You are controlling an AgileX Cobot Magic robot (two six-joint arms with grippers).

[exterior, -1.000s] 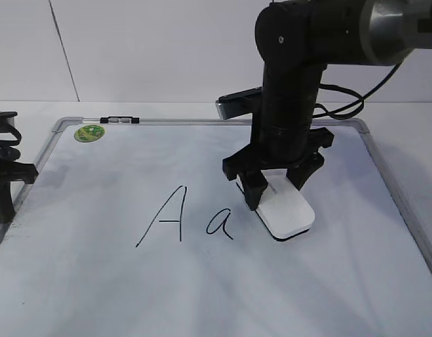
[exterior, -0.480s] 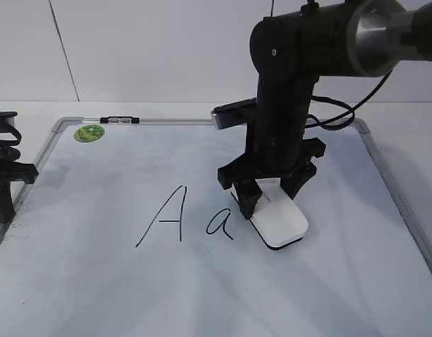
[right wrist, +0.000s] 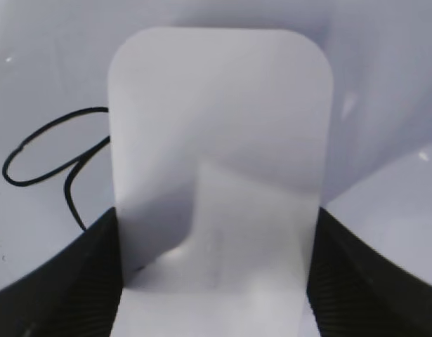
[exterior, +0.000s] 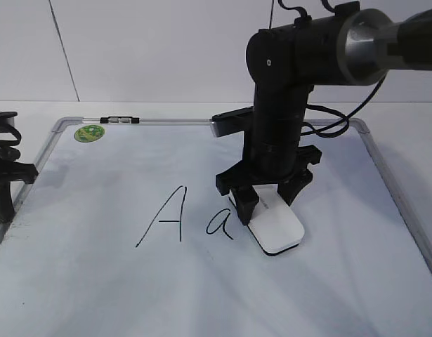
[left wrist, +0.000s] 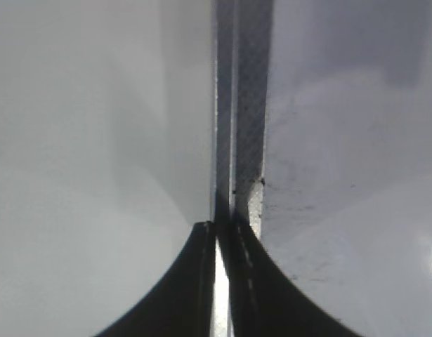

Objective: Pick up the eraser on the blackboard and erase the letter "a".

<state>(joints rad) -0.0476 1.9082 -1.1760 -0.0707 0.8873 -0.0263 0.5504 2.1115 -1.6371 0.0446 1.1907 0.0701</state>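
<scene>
Right wrist view, eraser (right wrist: 219, 175) clamped between right jaws, flat on blackboard (exterior: 96, 295), just beside letter "a" (exterior: 220, 225)

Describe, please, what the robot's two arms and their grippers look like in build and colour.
The right arm is matte black and cylindrical, with a polished silver-grey metal section near the top and black cables looping behind it. The right gripper is black with angular, chunky fingers. The left gripper is also black; its fingers are dark and curved.
</scene>
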